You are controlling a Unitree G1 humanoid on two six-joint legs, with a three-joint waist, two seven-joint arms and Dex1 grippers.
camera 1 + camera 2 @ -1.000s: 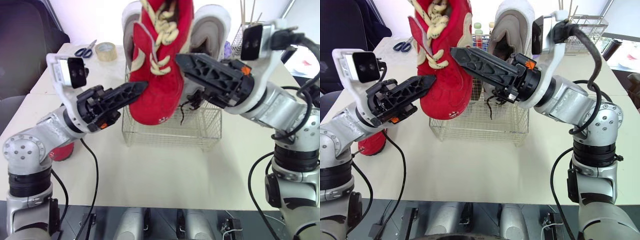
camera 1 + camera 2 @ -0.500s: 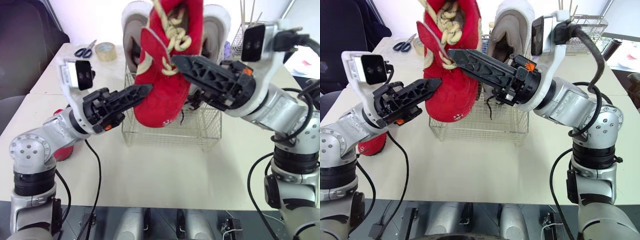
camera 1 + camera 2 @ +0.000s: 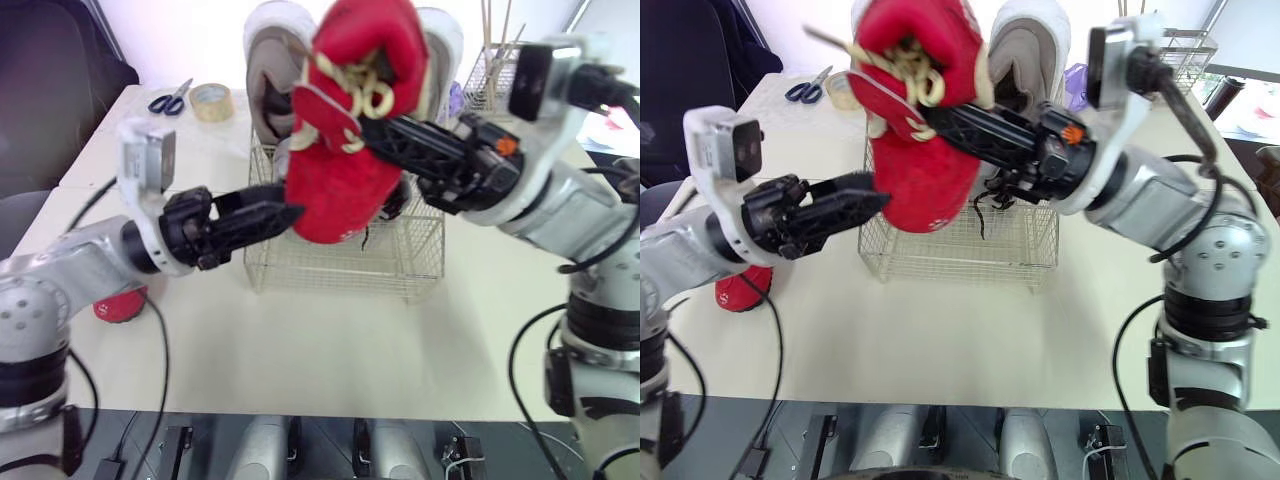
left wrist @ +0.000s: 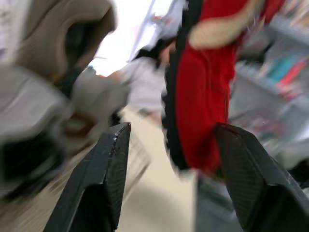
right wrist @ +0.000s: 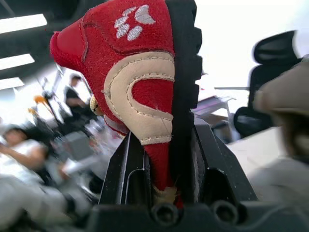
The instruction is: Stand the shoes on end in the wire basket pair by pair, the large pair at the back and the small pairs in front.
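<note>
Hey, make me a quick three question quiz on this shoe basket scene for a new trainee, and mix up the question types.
1. Fill in: the fingers of the left gripper are ____ (open or shut).
2. What holds the red shoe up in the air? A) the left gripper B) the right gripper C) a person's hand
3. True or false: the large grey pair stands on end in the wire basket.
Key: 1 open; 2 B; 3 true.
</note>
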